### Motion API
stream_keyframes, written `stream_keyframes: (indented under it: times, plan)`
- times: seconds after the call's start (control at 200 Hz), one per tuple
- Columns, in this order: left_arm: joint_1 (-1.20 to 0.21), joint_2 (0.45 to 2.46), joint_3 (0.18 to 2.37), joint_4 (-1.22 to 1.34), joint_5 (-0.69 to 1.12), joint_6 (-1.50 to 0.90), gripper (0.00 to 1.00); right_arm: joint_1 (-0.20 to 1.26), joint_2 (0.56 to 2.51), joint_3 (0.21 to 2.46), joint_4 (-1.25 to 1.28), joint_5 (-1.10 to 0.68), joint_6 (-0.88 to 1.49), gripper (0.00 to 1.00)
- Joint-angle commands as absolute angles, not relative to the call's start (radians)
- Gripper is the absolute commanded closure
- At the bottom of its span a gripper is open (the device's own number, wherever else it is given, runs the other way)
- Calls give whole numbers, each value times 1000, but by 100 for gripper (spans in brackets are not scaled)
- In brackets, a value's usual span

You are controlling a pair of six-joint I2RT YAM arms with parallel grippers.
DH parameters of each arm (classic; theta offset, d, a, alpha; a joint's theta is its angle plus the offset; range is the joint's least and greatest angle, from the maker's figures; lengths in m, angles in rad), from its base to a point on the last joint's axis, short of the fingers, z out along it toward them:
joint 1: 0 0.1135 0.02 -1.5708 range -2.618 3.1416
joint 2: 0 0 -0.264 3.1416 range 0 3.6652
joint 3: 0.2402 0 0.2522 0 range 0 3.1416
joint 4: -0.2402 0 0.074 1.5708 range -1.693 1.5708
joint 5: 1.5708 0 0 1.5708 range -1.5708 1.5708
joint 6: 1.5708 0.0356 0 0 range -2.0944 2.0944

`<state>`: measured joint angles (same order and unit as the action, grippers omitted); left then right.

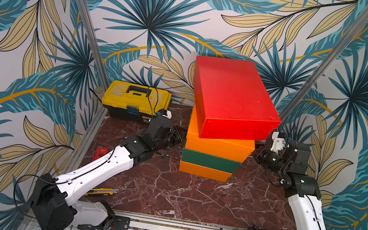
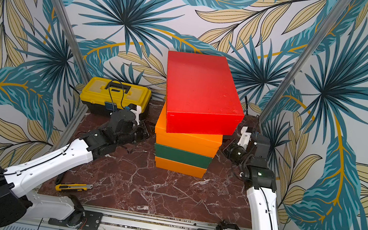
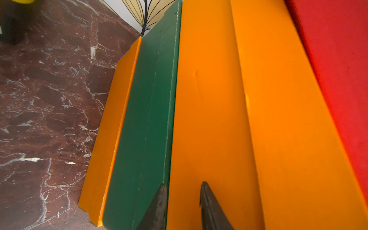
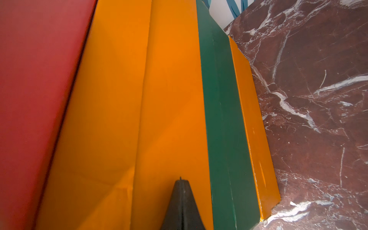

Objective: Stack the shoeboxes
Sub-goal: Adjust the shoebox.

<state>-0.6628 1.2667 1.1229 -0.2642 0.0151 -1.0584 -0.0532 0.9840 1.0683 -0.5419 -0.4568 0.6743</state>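
Nearest to the front edge, a yellow-and-black utility knife (image 1: 100, 191) lay on the dark red marble-patterned table (image 1: 164, 193). Farther in, the four shoeboxes stood in one stack behind the middle of the table. The lower orange shoebox (image 1: 204, 171), a plain matte box with a lid, was at the bottom. On it were the dark green shoebox (image 1: 210, 160), then the upper orange shoebox (image 1: 219, 147), and on top the red shoebox (image 1: 234, 96). The red one was turned askew, and its corner hung out over the right side of the orange box under it.

The left gripper (image 3: 183, 183) was at the left side of the stack. Its dark fingers (image 3: 211, 209) stood a little apart with nothing between them, near the line where green met orange. The right gripper (image 4: 180, 179) was at the right side with its fingers (image 4: 181, 203) pressed together, pointing at the upper orange shoebox. Whether the tips touched the cardboard could not be told.

At the far left corner a yellow-and-black plastic toolbox (image 1: 135, 102) with a handle stood well apart from the stack, against the leaf-patterned wall (image 1: 144, 12).
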Motion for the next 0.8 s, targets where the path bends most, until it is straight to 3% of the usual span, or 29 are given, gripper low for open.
stream_keyframes:
  times: [0.0, 0.791]
  plan:
    - [-664, 1216, 1098, -230, 7, -1028, 70, -71, 988, 1089, -580, -455, 643, 95]
    - [-618, 1192, 1144, -263, 12, -1004, 69, -76, 982, 1060, -554, -547, 676, 95]
